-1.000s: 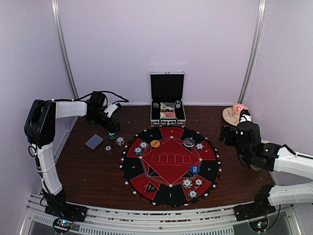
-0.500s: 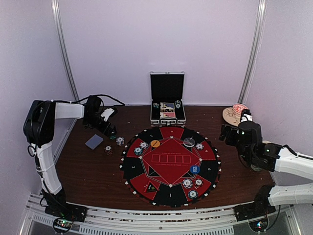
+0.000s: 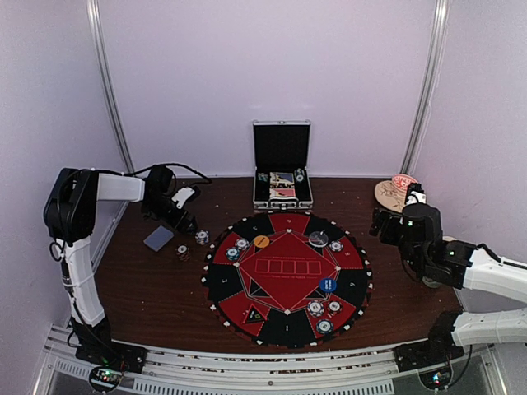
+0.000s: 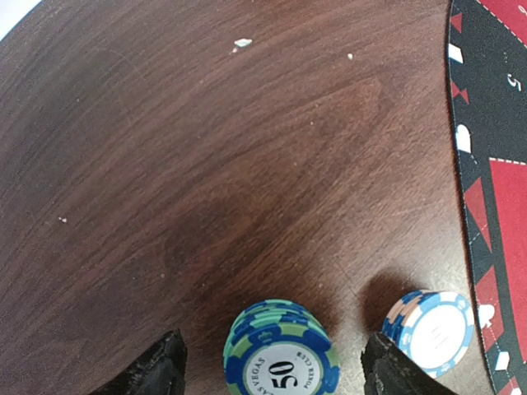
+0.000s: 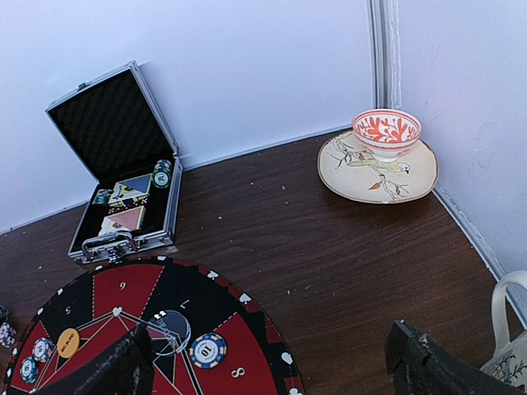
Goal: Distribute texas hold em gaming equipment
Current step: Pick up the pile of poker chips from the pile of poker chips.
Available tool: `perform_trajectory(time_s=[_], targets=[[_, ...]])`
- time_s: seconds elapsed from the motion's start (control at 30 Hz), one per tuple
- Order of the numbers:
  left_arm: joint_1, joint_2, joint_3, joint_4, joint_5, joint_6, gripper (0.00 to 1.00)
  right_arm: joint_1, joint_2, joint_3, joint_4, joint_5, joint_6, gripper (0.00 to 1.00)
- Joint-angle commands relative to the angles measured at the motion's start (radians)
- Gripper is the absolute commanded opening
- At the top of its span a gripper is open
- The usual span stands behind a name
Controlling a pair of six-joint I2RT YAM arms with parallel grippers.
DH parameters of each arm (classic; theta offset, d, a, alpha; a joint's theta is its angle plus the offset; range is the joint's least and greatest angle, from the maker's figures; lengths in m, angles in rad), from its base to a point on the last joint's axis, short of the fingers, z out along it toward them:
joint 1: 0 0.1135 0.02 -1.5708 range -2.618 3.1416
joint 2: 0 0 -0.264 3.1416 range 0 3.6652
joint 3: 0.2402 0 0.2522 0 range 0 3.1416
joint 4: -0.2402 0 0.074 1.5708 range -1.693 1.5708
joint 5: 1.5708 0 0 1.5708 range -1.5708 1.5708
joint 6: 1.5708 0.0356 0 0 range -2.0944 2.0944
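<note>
A teal-and-blue poker chip stack (image 4: 280, 354) marked 50 stands on the brown table between my left gripper's fingers (image 4: 165, 369), with a gap on each side. The left gripper (image 4: 276, 370) (image 3: 187, 222) is open around it, low over the table left of the mat. A white-and-blue chip stack (image 4: 432, 329) stands just outside the right finger. More chips (image 3: 202, 237) and a grey-blue card deck (image 3: 158, 238) lie nearby. The round red-and-black mat (image 3: 284, 276) carries several chips and marker discs. My right gripper (image 5: 272, 362) (image 3: 380, 224) hangs open and empty by the mat's right edge.
An open metal case (image 3: 282, 185) with cards and chips stands behind the mat. A tan saucer with a red-and-white cup (image 5: 385, 132) sits at the back right corner. A patterned white mug (image 5: 510, 346) is near the right gripper. Walls close in on three sides.
The left wrist has come down over the teal chip stack, and its jaws have narrowed. The right arm has not moved.
</note>
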Motion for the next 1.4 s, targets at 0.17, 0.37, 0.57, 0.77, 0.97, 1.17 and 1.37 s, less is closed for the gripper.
perform_trajectory(time_s=[0.17, 0.37, 0.57, 0.77, 0.97, 1.17, 1.37], targets=[[0.003, 0.007, 0.009, 0.008, 0.001, 0.009, 0.72, -0.005, -0.007, -0.008, 0.0, -0.001, -0.017, 1.0], [0.003, 0.007, 0.009, 0.009, -0.002, 0.01, 0.64, -0.005, -0.007, -0.007, -0.001, -0.001, -0.017, 1.0], [0.003, 0.006, 0.008, 0.009, -0.001, 0.011, 0.58, -0.005, -0.007, -0.007, 0.0, -0.003, -0.017, 1.0], [0.003, 0.004, 0.008, 0.003, 0.012, 0.014, 0.52, -0.006, -0.008, -0.008, -0.001, -0.003, -0.016, 1.0], [0.003, 0.004, 0.008, -0.001, 0.014, 0.016, 0.49, -0.005, -0.008, -0.008, -0.001, -0.003, -0.017, 1.0], [0.003, 0.004, 0.008, -0.005, 0.023, 0.017, 0.41, -0.005, -0.009, -0.007, 0.0, -0.003, -0.018, 1.0], [0.004, 0.003, 0.011, -0.014, 0.034, 0.02, 0.21, -0.005, -0.01, -0.008, 0.0, -0.003, -0.019, 1.0]])
